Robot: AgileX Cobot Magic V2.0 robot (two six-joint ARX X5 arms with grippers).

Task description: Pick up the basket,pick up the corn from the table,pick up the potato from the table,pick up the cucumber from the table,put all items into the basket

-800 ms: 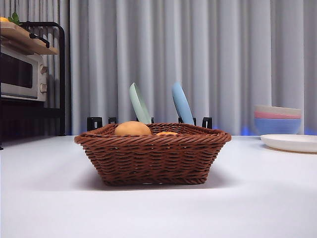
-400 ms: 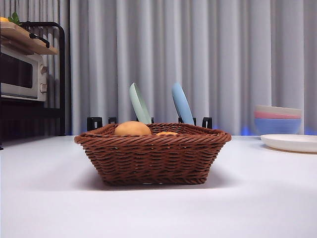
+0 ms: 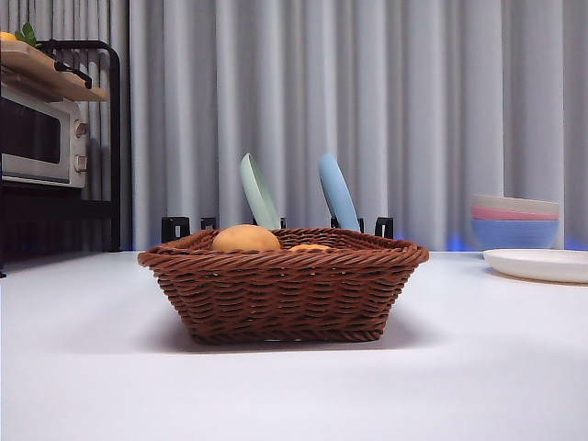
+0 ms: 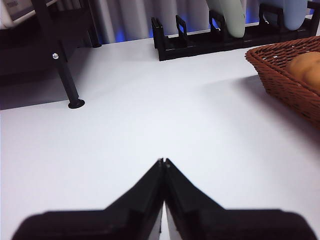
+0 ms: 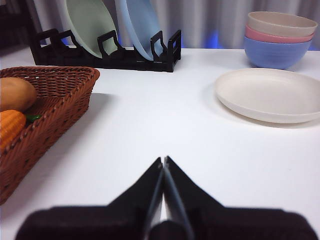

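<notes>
Brown woven wicker basket (image 3: 283, 287) already holds your three vegetables, lying between both empty grippers, left (image 4: 163, 161) and right (image 5: 163, 160), jaws pressed together.

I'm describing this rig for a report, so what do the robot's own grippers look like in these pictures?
Only the jaws show. The left gripper has two matte black jaws, wedge-shaped, tapering from a broad black base to a thin tip. The right gripper looks the same: black, smooth and pointed. No cables, markings or arm links are visible in any view.
</notes>
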